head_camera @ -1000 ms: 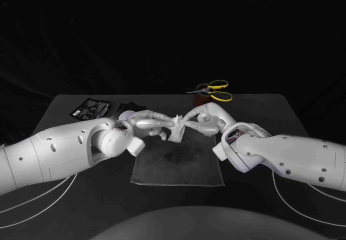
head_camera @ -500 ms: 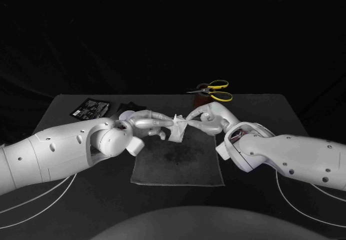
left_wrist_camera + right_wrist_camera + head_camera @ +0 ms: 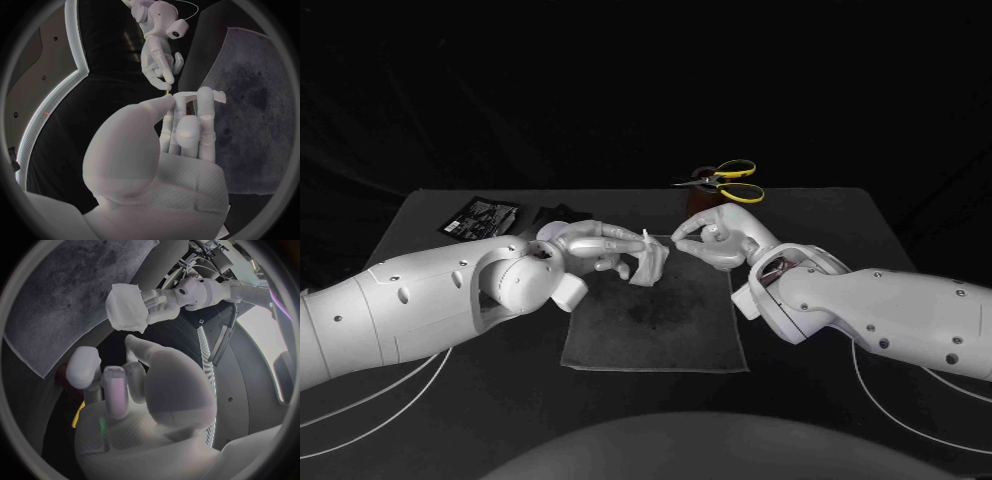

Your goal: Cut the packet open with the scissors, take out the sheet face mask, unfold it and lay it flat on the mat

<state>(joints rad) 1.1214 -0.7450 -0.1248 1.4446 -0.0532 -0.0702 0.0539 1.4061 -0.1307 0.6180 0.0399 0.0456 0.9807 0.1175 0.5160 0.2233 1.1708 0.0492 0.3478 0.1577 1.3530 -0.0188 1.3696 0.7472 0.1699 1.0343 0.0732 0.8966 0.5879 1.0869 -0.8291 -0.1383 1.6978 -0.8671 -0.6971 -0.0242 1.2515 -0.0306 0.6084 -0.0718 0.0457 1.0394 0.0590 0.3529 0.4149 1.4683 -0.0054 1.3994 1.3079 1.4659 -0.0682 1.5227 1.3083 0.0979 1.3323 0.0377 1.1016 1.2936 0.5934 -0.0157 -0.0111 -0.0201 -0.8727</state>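
My left hand (image 3: 596,245) holds the folded white sheet mask (image 3: 648,262) just above the far edge of the dark grey mat (image 3: 653,335). In the left wrist view the mask (image 3: 187,175) shows as a strip at that hand's fingertips. My right hand (image 3: 718,236) hovers a short gap to the mask's right, holding nothing, fingers loosely bent. The right wrist view shows its fingers (image 3: 115,385) apart from the thumb, and the mask (image 3: 128,307) hanging spread out from the left hand's fingertips. The yellow-handled scissors (image 3: 727,180) lie at the table's far edge.
The black packet (image 3: 480,215) lies at the far left of the table. A small brown block (image 3: 695,203) sits under the scissors, just behind my right hand. The mat (image 3: 253,100) spreads below both hands, with bare table to either side.
My right hand has let go of the mask's corner and drawn slightly to the right. The mask has dropped back against my left hand's fingers.
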